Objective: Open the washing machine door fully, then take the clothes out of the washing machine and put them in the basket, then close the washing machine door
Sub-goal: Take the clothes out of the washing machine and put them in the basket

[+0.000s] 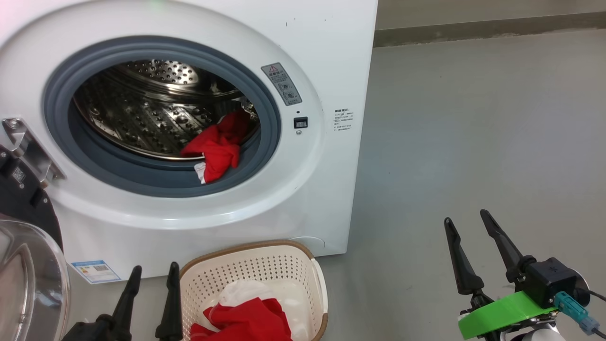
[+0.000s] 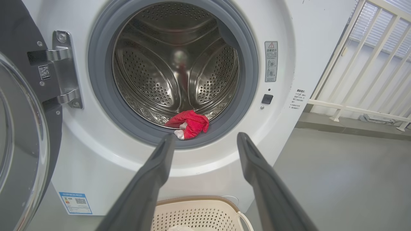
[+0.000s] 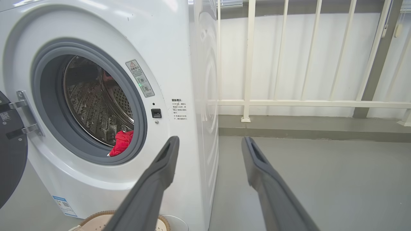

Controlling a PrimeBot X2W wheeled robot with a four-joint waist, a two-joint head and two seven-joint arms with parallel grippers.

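**Door open, red clothes in drum and basket**

The washing machine door (image 1: 28,265) hangs open at the left of the washing machine (image 1: 307,199). Some red clothes (image 1: 215,147) lie at the machine's drum lip, and more lie in the basket (image 1: 246,265) at its foot. The left gripper (image 1: 155,266), before the machine, and the right gripper (image 1: 466,216), off its right side, both stand spread and empty.

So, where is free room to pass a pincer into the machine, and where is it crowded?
The drum is bare at left and top, bordered by the grey ring; the red clothes crowd its lower right lip. The floor right of the washing machine is bare. The basket is half filled with garments.
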